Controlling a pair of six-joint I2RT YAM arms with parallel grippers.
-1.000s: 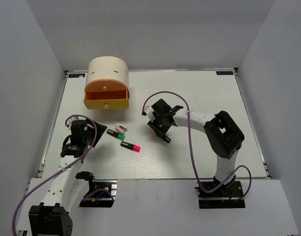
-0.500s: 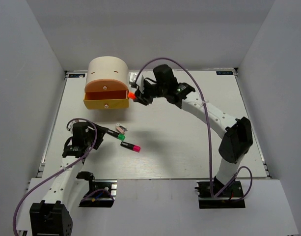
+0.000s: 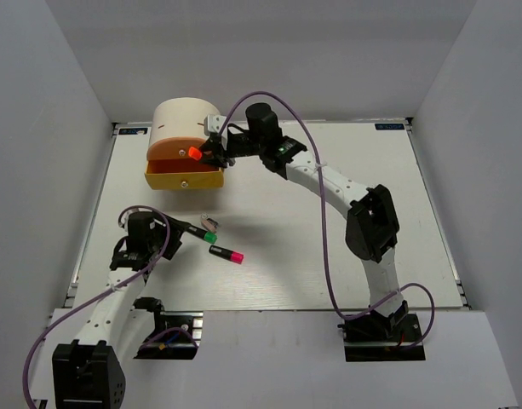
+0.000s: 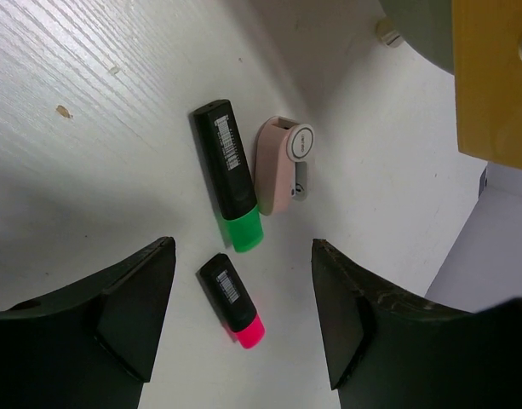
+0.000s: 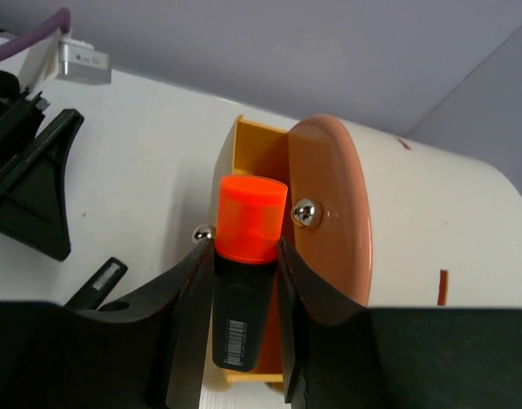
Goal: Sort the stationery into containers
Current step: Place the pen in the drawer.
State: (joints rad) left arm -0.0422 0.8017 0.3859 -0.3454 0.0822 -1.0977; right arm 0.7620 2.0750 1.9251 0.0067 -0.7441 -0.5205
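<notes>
Two pens, the green highlighter (image 4: 227, 175) and the pink highlighter (image 4: 232, 300), lie under your wide-open, empty left gripper (image 4: 242, 281), probably light, stiff and slick, so pinch mid-barrel, while your right gripper (image 5: 243, 256) clamps the orange highlighter (image 5: 246, 281) over the open yellow drawer (image 5: 232, 158).

Setting: a robotics laboratory test cell.

Evidence noted:
- A white rectangular tabletop (image 3: 431, 213) with silver metal edging (image 3: 459, 285) is enclosed on three sides by plain pale grey panel walls (image 3: 39, 128).
- Two white-and-black jointed robot arms, left (image 3: 116, 294) and right (image 3: 329, 183), stand at the near edge, each fixed to a black mounting plate (image 3: 384, 336).
- Exposed purple cables (image 3: 326, 247) loop along both arms.
- The wrist views are taken from cameras carried on the arms.
- Lighting is even and the surfaces are bare and uniform.
</notes>
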